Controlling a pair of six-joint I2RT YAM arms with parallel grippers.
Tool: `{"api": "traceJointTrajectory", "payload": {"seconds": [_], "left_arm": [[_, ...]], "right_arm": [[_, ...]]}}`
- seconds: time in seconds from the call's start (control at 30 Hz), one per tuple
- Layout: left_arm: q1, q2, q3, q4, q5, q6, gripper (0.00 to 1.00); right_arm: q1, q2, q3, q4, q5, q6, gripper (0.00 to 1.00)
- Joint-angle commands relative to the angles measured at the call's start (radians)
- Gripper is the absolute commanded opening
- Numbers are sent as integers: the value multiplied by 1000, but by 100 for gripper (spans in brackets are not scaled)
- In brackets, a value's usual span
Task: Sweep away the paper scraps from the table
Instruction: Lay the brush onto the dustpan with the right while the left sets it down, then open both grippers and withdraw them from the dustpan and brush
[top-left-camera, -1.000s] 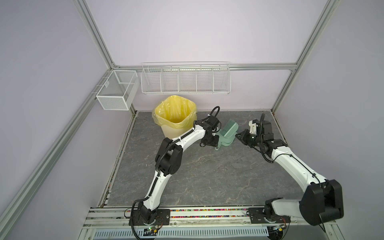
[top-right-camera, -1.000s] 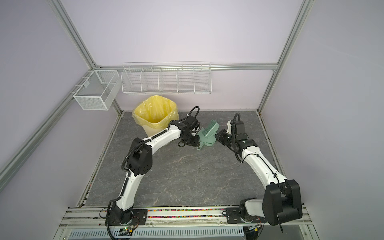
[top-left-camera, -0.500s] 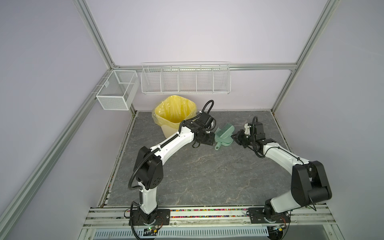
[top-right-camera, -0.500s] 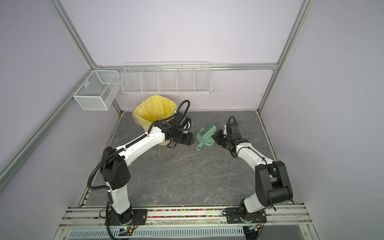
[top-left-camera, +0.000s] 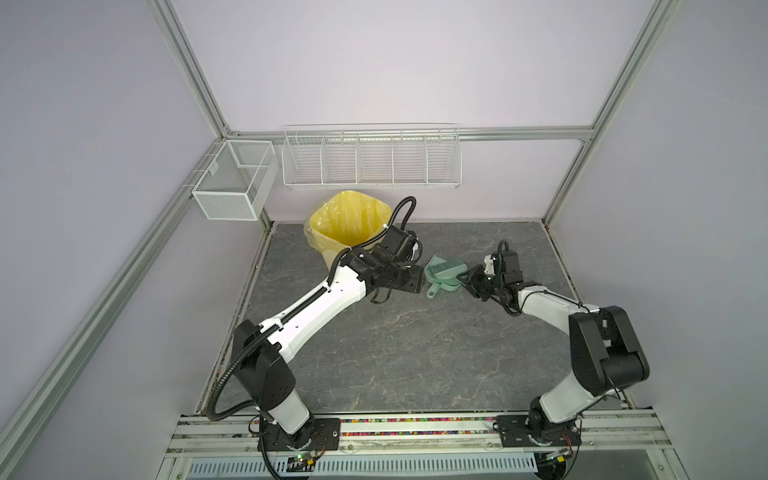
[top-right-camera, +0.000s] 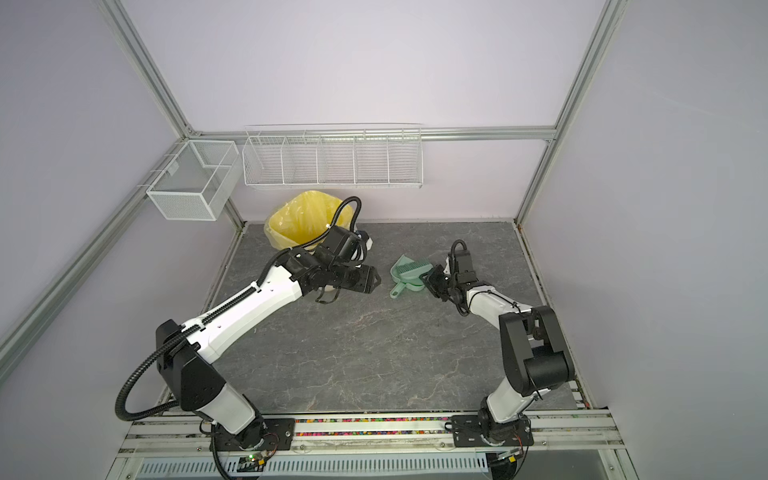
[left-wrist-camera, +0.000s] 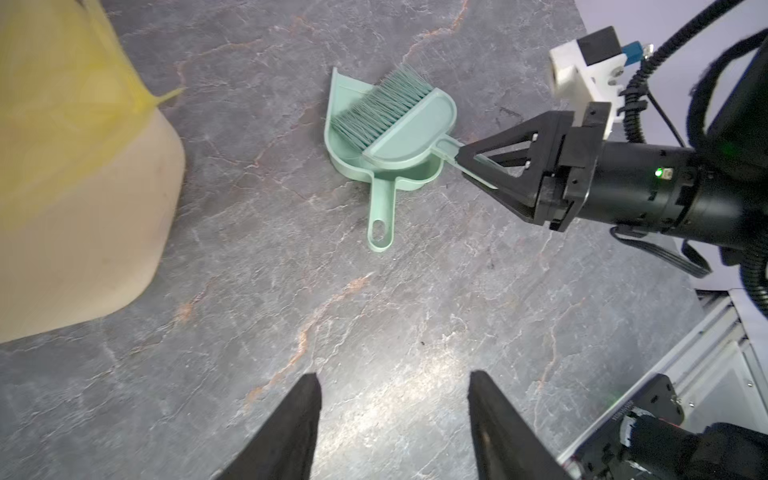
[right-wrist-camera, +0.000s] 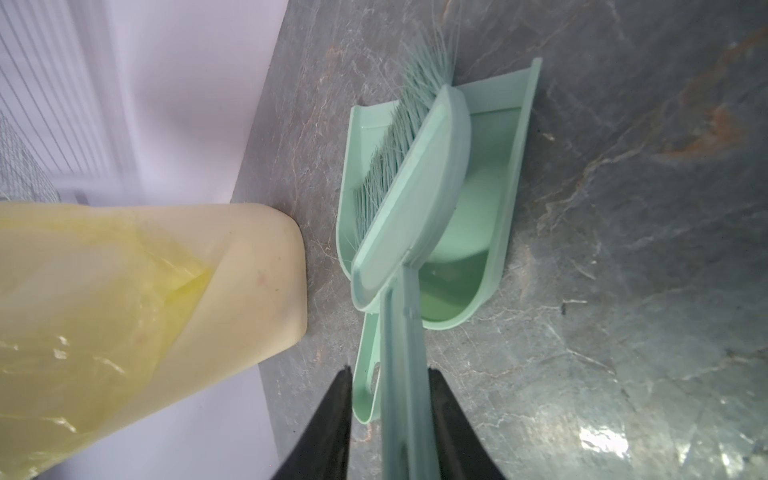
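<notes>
**A:** Where are the two hands?

**B:** The left hand (left-wrist-camera: 395, 376) hangs over the dark grey, marble-veined desk (top-left-camera: 395, 353). Its black fingers are spread wide with nothing between them, and it is a little apart from the mint-green plastic dustpan (left-wrist-camera: 351, 162).

**A:** And the right one?

**B:** The right hand (right-wrist-camera: 388, 370) has a finger on either side of the thin handle of the mint-green brush (left-wrist-camera: 409, 133). The right wrist view shows a gap beside the handle, so the fingers are parted rather than clamped.

**A:** How do the pan and brush lie?

**B:** The pan lies flat on the desk towards the back, near the cream bin lined with a yellow plastic bag (top-left-camera: 345, 220). The brush head rests across the pan, with its bristles towards the pan's open lip.

**A:** And the paper scraps?

**B:** I cannot tell from these views where they are.
</notes>
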Motion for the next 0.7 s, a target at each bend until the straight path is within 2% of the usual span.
{"api": "traceJointTrajectory", "payload": {"seconds": [0.0,0.2,0.37,0.57,0.6,0.67], "left_arm": [[0,-52,-44,-2,-84,-10,58],[5,-124,-118,-2,-189,-35,63],[13,-179,-162,-3,-259,-44,70],[29,-281,-238,36,-330,-47,87],[36,-299,-253,39,-339,-48,90],[53,-328,-278,41,-362,-57,92]], "right_arm": [[4,14,-5,-20,2,-13,42],[3,-8,11,-129,25,-61,64],[2,-33,17,-209,55,-102,76],[-4,-64,32,-289,78,-160,91],[-8,-74,29,-300,84,-168,98],[-17,-100,20,-311,89,-183,96]]}}
